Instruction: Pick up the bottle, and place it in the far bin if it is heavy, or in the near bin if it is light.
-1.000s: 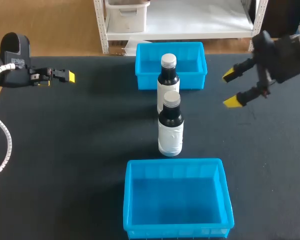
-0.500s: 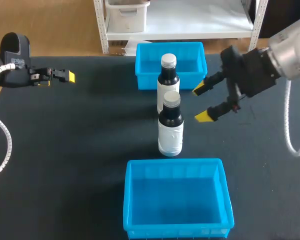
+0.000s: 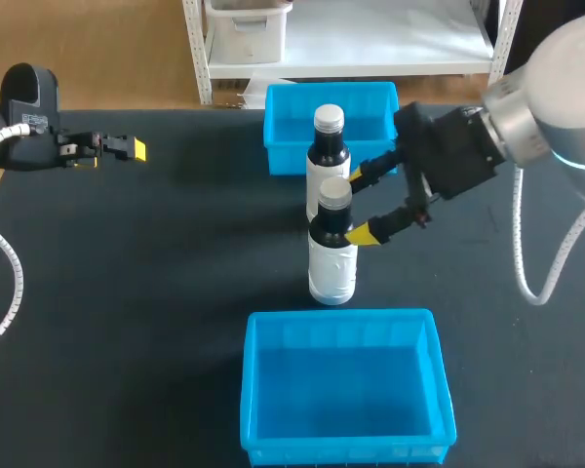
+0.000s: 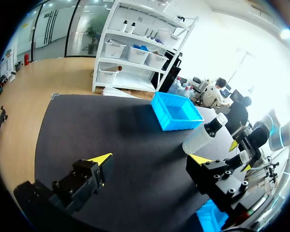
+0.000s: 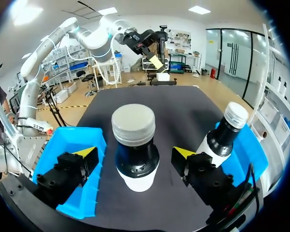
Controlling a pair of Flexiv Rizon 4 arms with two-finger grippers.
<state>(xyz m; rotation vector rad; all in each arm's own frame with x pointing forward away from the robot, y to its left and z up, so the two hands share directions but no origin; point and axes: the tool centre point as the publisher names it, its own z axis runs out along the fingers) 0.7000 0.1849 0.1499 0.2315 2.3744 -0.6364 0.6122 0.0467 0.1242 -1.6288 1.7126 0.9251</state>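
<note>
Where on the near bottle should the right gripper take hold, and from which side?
Best on the dark shoulder just below the cap, coming level from the right. The near bottle stands upright and round, so the open right gripper can close its fingers on opposite sides; the far bottle stands close behind, leaving the right side free.

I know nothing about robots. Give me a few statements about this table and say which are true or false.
1. The near bottle and the far bottle both stand upright. True.
2. A bottle lies in the near bin. False: it holds nothing.
3. The right gripper has an open finger on each side of the near bottle's neck. True.
4. The left gripper holds a bottle. False: it is open, with nothing between its fingers.
</note>
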